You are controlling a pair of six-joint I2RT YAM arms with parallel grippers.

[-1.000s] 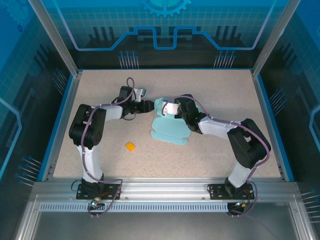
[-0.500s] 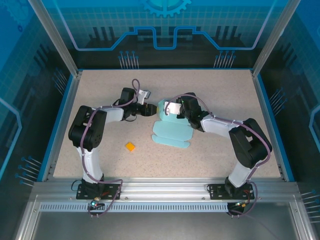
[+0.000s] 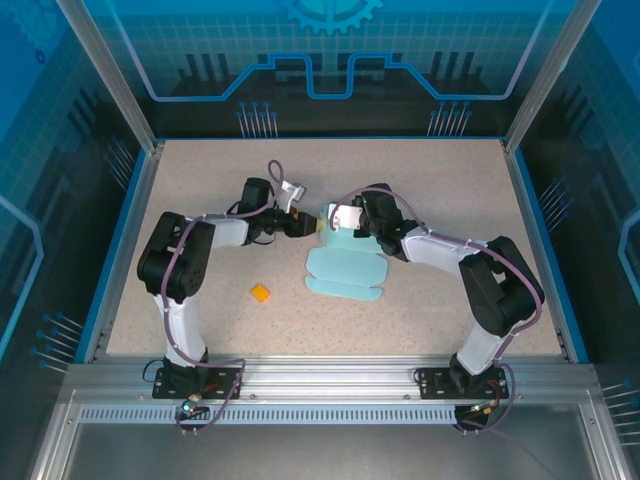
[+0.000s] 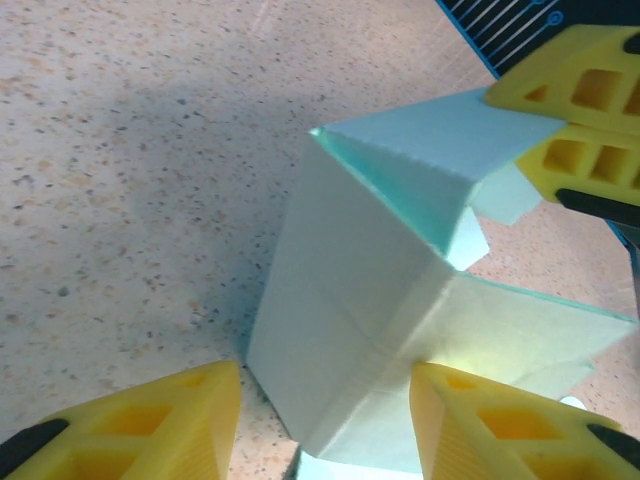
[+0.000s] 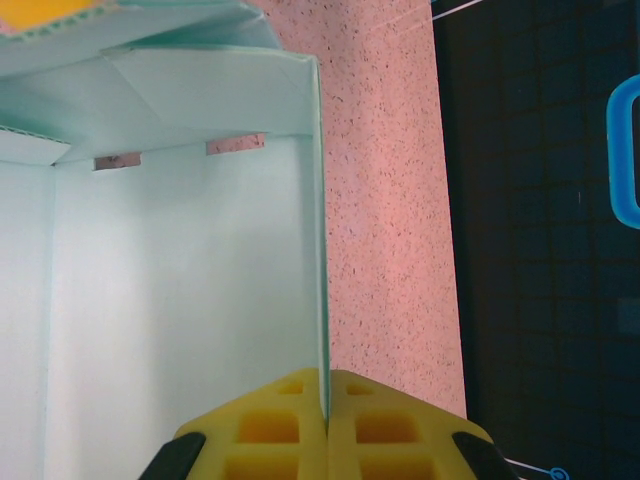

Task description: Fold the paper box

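The paper box (image 3: 345, 268) is pale blue card, partly folded, lying mid-table with flat rounded flaps toward the near side. My right gripper (image 3: 336, 222) is shut on the top edge of an upright side wall (image 5: 322, 250); the box's inside (image 5: 180, 300) lies to the left of that wall. My left gripper (image 3: 306, 226) is open and straddles the box's raised far-left corner (image 4: 350, 300). Its right finger (image 4: 480, 420) rests against the card; its left finger (image 4: 150, 420) stands just off it. The right gripper's yellow fingers (image 4: 590, 110) pinch the card at the top right.
A tiny orange square piece (image 3: 261, 293) lies on the speckled table (image 3: 200, 180) to the left of the box. Blue rails (image 3: 530, 250) and enclosure walls border the table. Both arms reach inward to the middle.
My left gripper has moved right up to the box, and its jaws now straddle the raised corner. The right gripper keeps its hold and has stayed in place.
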